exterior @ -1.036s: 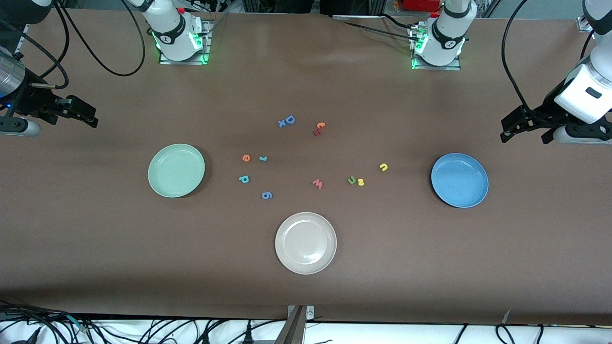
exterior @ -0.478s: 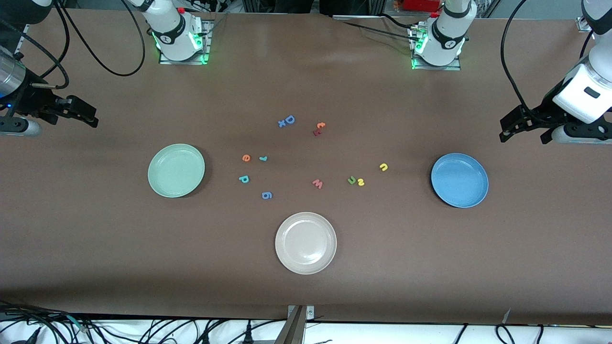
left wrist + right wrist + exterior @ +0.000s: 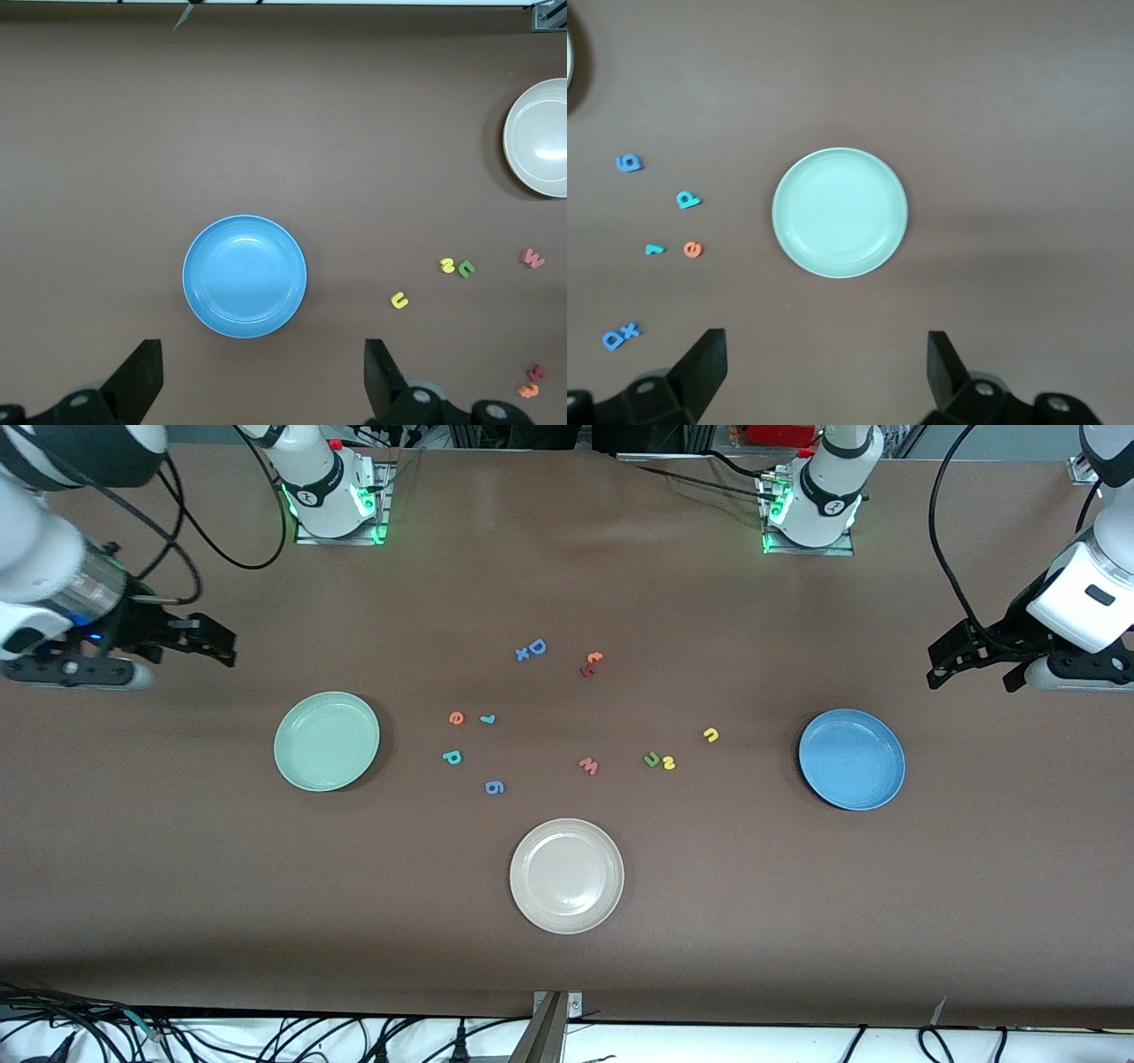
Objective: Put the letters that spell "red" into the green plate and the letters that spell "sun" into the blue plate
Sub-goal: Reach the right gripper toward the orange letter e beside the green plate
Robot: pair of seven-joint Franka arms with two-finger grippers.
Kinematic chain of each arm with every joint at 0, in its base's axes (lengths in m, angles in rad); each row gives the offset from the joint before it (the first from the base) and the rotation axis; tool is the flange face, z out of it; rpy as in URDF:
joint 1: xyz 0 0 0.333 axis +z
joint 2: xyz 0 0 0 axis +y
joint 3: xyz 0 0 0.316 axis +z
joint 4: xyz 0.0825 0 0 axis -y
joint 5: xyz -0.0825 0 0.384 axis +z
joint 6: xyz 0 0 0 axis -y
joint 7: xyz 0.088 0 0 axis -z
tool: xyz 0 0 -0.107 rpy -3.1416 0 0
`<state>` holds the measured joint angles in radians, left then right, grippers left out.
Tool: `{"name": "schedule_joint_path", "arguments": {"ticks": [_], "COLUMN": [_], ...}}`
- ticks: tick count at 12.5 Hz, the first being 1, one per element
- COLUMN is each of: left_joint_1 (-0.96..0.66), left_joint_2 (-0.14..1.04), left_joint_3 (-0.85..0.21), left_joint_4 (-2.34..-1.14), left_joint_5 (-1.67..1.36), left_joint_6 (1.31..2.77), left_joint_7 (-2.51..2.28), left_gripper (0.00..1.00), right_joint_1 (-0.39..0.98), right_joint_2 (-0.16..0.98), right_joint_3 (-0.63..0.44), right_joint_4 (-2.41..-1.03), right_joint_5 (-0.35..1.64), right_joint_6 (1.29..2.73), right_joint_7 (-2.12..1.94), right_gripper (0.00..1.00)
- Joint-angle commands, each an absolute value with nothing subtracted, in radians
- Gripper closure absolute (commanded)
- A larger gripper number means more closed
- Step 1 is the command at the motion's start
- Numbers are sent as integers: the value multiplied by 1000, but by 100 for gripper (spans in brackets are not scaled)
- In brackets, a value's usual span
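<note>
The green plate (image 3: pixel 326 740) (image 3: pixel 840 212) lies toward the right arm's end of the table. Beside it lie the orange "e" (image 3: pixel 456 717) (image 3: pixel 693 250), the teal "r" (image 3: pixel 487 719) and the teal "d" shape (image 3: pixel 452 757). The blue plate (image 3: pixel 851 759) (image 3: pixel 244 275) lies toward the left arm's end. Near it are the yellow "u" (image 3: pixel 710 734) (image 3: pixel 400 300), the yellow "s" (image 3: pixel 669 763) and the green "n" (image 3: pixel 652 759). My right gripper (image 3: pixel 220 646) (image 3: pixel 824 341) hangs open over bare table beside the green plate. My left gripper (image 3: pixel 972 677) (image 3: pixel 261 350) hangs open beside the blue plate. Both are empty.
A beige-white plate (image 3: pixel 566 875) sits nearest the front camera, mid-table. Stray letters lie between the plates: a blue "D" with an "x" (image 3: pixel 532 649), an orange-red pair (image 3: pixel 591 662), a pink "w" (image 3: pixel 588 765) and a blue "6" (image 3: pixel 494 786).
My right arm has swung in from the table's end toward the green plate. The left arm and all letters have stayed put.
</note>
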<state>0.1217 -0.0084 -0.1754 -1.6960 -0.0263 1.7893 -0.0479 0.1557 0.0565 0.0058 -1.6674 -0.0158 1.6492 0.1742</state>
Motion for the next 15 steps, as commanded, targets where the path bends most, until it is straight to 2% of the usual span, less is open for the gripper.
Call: {"name": "schedule_joint_path", "arguments": {"ticks": [1,4,8,15], "left_joint_1": [126,123,123,121], "left_joint_2": [5,11,18,66], "left_joint_3": [-176,-176,-176,-172], "left_joint_4": [-1675,-1677,-1677,-1718], "left_joint_5": [-52,-52,-52,-51], "left_joint_6": [1773,1767,1766,1761], "left_joint_7": [-29,-31,-32,-20], "left_gripper": [0,0,0,0], "right_joint_1": [221,339,425,535], "right_joint_2": [121,190,276,471], "right_joint_3": [2,2,2,2], "right_joint_4": [-1663,-1716,-1854,-1867], "right_joint_5": [-14,-20,-20,-20], "right_joint_6": [1655,1760,2038,2241], "right_joint_7": [202,355,558,905], "right_gripper": [0,0,0,1]}}
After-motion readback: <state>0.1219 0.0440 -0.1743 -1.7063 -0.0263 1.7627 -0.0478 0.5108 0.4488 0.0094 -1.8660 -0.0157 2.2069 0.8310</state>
